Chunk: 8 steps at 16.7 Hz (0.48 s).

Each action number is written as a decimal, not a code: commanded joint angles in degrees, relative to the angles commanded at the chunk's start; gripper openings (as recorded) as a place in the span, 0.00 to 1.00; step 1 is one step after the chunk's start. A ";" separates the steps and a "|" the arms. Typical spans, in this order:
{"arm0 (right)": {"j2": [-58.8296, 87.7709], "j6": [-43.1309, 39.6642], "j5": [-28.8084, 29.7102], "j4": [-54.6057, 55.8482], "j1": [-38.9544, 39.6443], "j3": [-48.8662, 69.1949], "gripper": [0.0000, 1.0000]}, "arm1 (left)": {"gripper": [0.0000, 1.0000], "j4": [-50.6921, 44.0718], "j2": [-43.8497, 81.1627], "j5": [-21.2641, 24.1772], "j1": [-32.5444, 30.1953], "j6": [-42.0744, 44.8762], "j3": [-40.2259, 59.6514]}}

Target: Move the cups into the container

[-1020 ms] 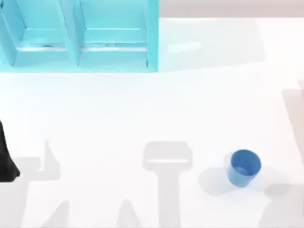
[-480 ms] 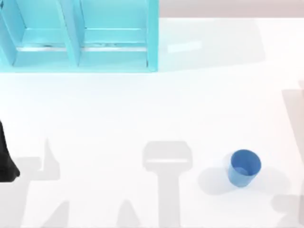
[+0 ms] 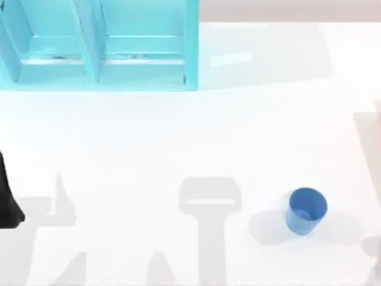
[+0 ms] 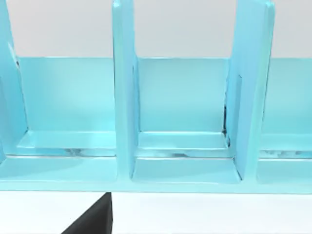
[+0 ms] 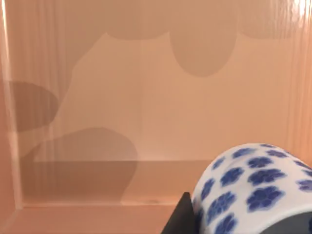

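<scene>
One plain blue cup (image 3: pixel 307 210) stands upright on the white table (image 3: pixel 178 137), toward the right in the top view; a turquoise divided rack (image 3: pixel 101 44) sits at top left. Left arm (image 3: pixel 7 196) parked at the left edge. Left wrist view: the rack's compartments. Right wrist view: right gripper finger (image 5: pixel 179 217) touches the white, blue-patterned cup (image 5: pixel 251 187) inside a tan container (image 5: pixel 122 97); spread, cannot tell.

A light-blue divided rack (image 3: pixel 98 44) stands at the table's (image 3: pixel 178 143) far left.
</scene>
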 joint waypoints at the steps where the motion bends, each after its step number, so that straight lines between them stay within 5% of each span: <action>1: 0.13 0.08 0.01 0.93 0.08 -0.85 0.00 | 1.00 0.00 0.00 0.00 0.00 0.00 0.00; 8: 1.02 0.43 0.03 6.11 0.39 -5.17 0.00 | 1.00 0.00 0.00 0.00 0.00 0.00 0.00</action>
